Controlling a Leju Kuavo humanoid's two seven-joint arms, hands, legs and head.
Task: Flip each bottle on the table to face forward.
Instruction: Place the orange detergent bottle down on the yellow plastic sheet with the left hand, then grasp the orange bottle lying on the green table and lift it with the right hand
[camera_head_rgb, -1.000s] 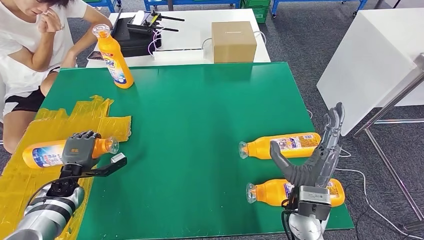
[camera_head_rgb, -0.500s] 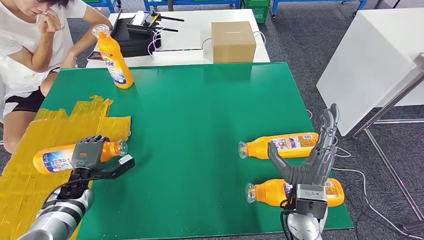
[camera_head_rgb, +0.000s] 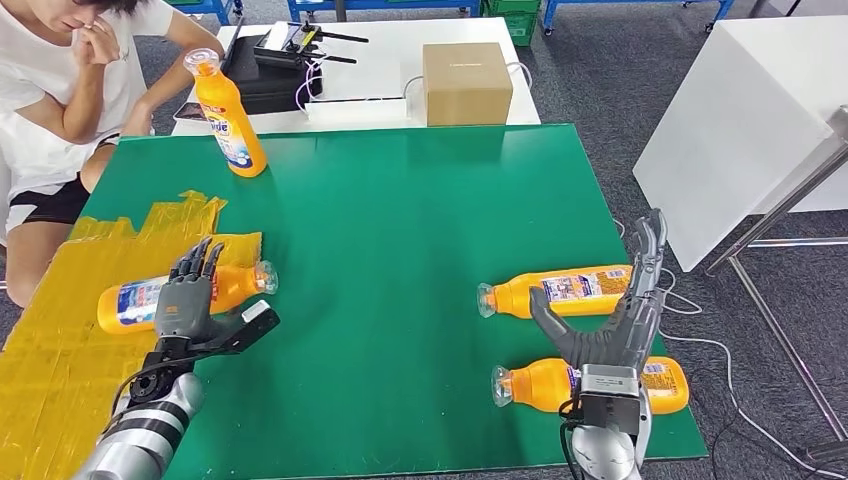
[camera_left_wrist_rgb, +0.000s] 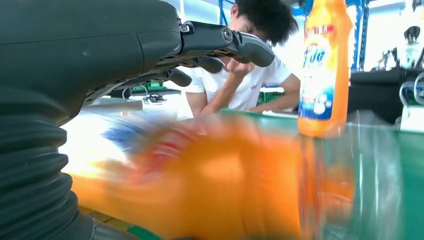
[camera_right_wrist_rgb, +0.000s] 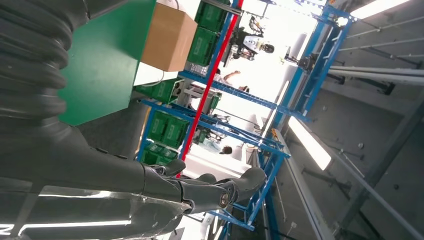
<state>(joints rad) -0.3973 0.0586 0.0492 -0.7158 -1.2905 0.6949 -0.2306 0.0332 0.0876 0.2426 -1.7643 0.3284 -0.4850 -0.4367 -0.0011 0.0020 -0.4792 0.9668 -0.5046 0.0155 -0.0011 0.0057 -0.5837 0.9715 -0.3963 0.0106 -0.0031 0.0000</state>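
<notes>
Looking down from the head camera, I take the cardboard box (camera_head_rgb: 467, 83) beyond the green worktop (camera_head_rgb: 400, 220) as my landmark. My right hand (camera_head_rgb: 612, 320) hangs spread and empty above two lying orange bottles: the nearer bottle (camera_head_rgb: 590, 385) and the second bottle (camera_head_rgb: 560, 291), caps pointing left. My left hand (camera_head_rgb: 195, 300), fingers splayed, holds nothing and rests against the left bottle (camera_head_rgb: 180, 292) on yellow tape (camera_head_rgb: 60, 330). An upright bottle (camera_head_rgb: 229, 113) stands closest to the box. My worry: that left bottle, blurred in the wrist view, may roll loose; a careless right-hand descent could knock either bottle off the edge.
</notes>
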